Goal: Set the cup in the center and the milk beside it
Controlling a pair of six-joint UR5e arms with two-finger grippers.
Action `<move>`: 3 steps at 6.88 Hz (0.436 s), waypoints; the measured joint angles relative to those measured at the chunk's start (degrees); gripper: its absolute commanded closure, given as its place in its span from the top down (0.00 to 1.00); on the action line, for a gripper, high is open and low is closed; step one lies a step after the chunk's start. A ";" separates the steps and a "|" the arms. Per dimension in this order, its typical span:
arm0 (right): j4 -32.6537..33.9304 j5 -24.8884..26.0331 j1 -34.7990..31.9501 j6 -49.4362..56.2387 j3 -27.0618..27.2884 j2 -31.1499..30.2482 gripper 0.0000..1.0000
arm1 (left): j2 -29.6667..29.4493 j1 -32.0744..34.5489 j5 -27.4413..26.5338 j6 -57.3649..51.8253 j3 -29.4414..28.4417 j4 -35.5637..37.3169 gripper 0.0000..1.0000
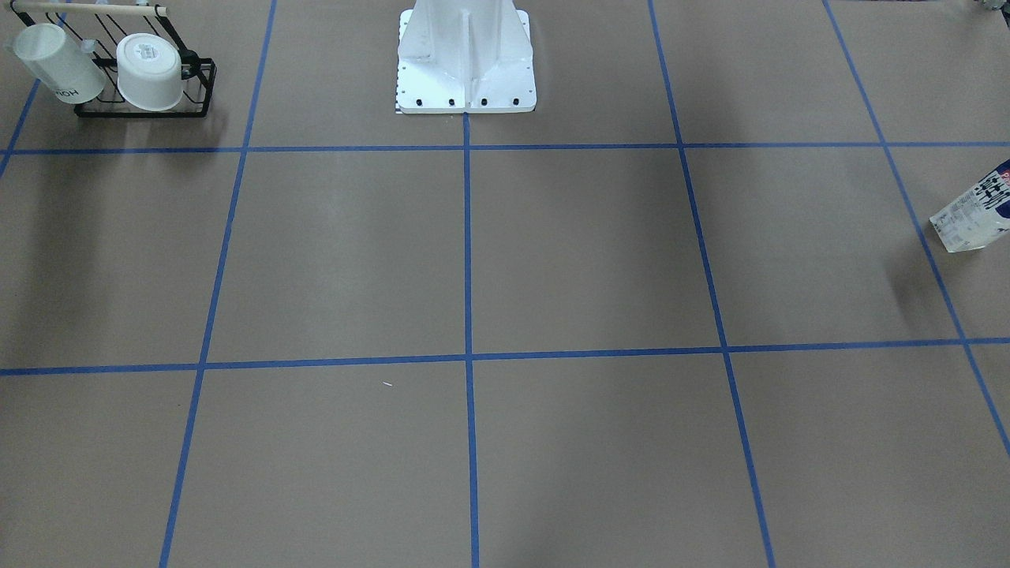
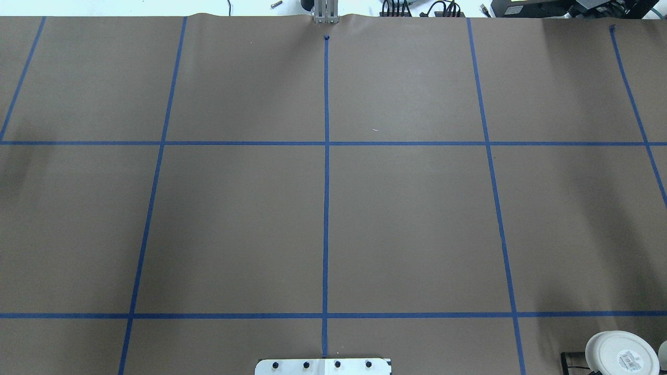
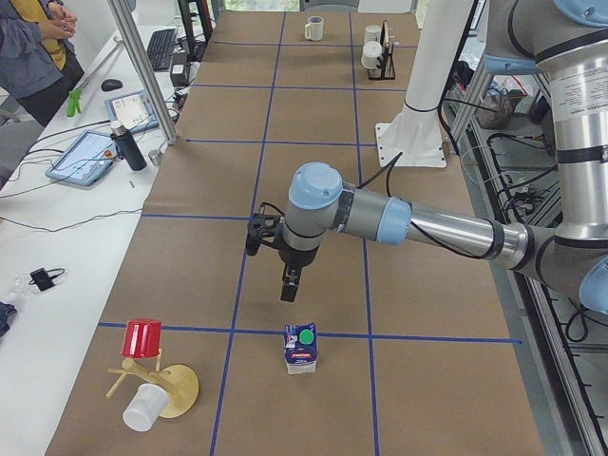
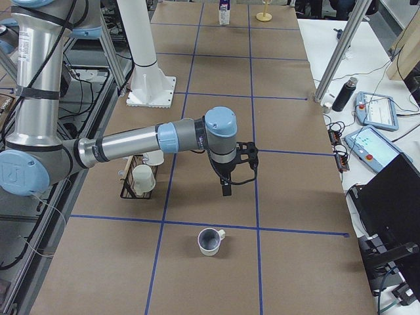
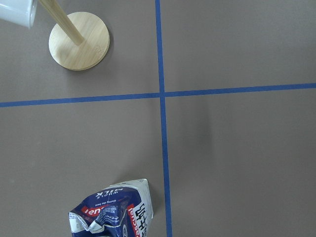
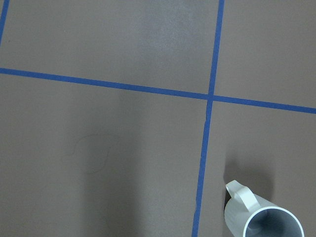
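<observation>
The milk [image 3: 301, 347], a dark-blue and white carton with a green cap, stands upright near the table's left end; it also shows in the left wrist view [image 5: 113, 213] and at the front-facing view's right edge [image 1: 975, 211]. My left gripper [image 3: 288, 285] hangs above and just beyond it; I cannot tell if it is open or shut. The cup [image 4: 210, 241], white with a dark grey inside, stands near the table's right end; it also shows in the right wrist view [image 6: 262, 218]. My right gripper [image 4: 226, 189] hangs above and beside it; its state is unclear.
A black wire rack [image 1: 146, 109] holds a white mug with black lettering [image 1: 57, 63] and a plain white cup with a labelled base [image 1: 150, 71] on my right. A wooden mug tree [image 3: 176, 389] with a red cup [image 3: 142, 337] and a white cup [image 3: 142, 408] stands near the milk.
</observation>
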State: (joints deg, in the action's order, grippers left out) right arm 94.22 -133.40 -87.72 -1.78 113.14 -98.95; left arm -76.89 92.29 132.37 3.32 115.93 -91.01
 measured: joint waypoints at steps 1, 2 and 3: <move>-0.02 -0.09 0.02 0.00 0.01 -0.13 1.00 | 0.22 0.00 0.07 0.00 0.39 0.01 0.98; -0.06 -0.20 0.03 -0.04 0.01 -0.13 1.00 | 0.57 0.00 0.30 0.08 0.92 -0.02 0.98; -0.12 -0.32 0.04 -0.06 0.06 -0.12 1.00 | 0.81 -0.01 0.51 0.15 1.13 -0.02 0.98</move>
State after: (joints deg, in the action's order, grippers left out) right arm 94.10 -133.73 -87.68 -1.84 113.21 -99.07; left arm -76.08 92.29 132.89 3.47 117.06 -91.03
